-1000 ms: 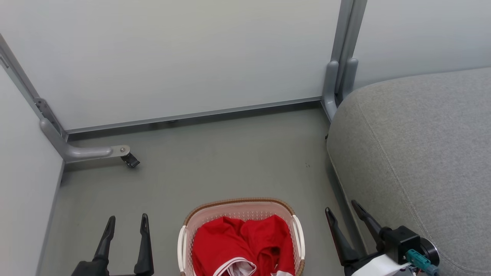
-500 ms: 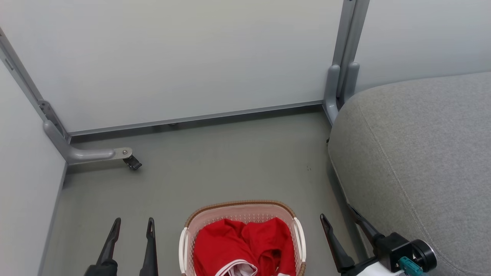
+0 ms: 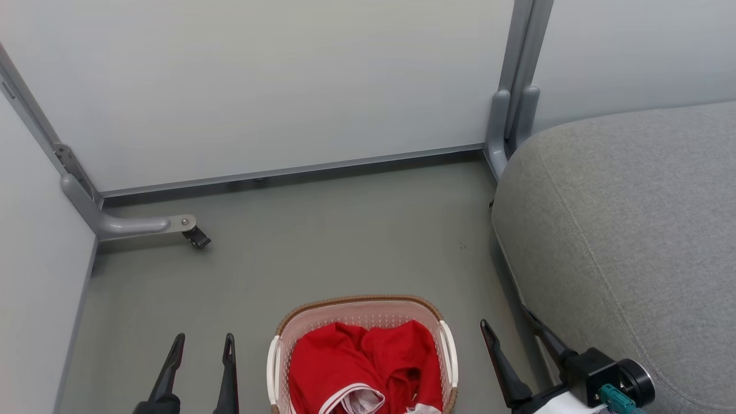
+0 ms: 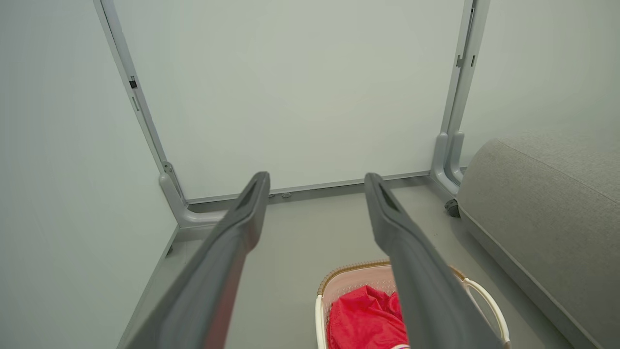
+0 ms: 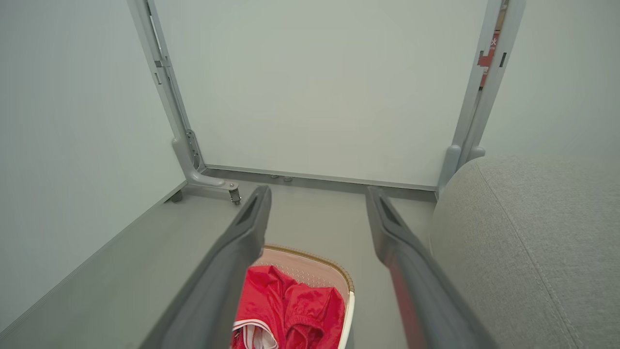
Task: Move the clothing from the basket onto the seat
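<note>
Head view: left gripper point(image 3: 204, 340) and right gripper point(image 3: 506, 321), dark fingers spread and empty, flank the oval cream plastic basket point(image 3: 356, 300) on the grey floor point(image 3: 322, 241), probably poised to reach. Bright red clothing point(image 3: 356, 362) lies inside, near the large grey fabric seat point(image 3: 621, 230).

clothing point(image 3: 368, 365) in basket point(image 3: 356, 303) | seat point(image 3: 627, 230) bare | both hands spread, empty

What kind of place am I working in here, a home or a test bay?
Probably a staged test bay, not a home: pale partition panels on grey metal feet wall in a grey floor, with a grey sofa seat and a basket of red clothing.
</note>
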{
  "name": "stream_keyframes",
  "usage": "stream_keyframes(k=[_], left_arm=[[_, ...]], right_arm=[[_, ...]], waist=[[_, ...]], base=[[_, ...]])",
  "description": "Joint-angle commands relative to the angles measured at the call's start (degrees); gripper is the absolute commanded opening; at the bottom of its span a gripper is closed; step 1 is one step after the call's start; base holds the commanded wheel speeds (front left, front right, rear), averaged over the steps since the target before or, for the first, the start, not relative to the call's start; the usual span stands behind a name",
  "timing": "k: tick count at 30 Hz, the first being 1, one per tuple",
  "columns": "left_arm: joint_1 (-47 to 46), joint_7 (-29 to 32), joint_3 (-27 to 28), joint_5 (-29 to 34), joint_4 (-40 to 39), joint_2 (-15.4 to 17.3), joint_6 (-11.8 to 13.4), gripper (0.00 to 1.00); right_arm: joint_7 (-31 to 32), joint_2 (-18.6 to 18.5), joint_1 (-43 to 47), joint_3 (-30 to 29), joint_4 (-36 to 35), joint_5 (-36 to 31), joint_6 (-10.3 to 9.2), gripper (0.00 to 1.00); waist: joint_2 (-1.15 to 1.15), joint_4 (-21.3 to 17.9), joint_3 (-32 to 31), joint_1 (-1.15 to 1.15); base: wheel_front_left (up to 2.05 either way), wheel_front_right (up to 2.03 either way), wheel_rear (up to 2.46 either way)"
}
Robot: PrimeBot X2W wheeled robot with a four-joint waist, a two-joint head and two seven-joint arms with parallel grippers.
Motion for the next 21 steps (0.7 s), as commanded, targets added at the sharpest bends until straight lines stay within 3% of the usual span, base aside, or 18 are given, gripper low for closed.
stream_keyframes(k=[1,7,15,21], left_arm=[[0.2,-0.1,-0.3,0.2,0.3,0.3,-0.3,1.00],[-2.2,0.0,-1.9,0.1,2.1,0.3,-0.7,1.00],[-11.9,0.0,-7.1,2.8,6.0,0.9,-2.5,1.00],[-21.6,0.0,-13.0,4.7,10.8,3.6,-3.0,1.00]], right_arm=[[-0.3,-0.3,-0.3,-0.2,-0.3,0.2,0.00,1.00],[-0.3,-0.3,-1.6,-1.3,-0.8,-0.4,-0.01,1.00],[-0.3,-0.3,-8.0,-5.2,-2.7,2.0,0.00,1.00],[-0.3,-0.3,-13.6,-7.0,-3.5,2.9,0.00,1.00]], waist=[[0.00,-0.2,1.2,0.00],[0.00,-0.2,6.1,0.00],[0.00,0.7,20.3,0.00],[0.00,0.2,29.4,0.00]], base=[[0.00,0.00,0.00],[0.00,0.00,0.00],[0.00,0.00,0.00],[0.00,0.00,0.00]])
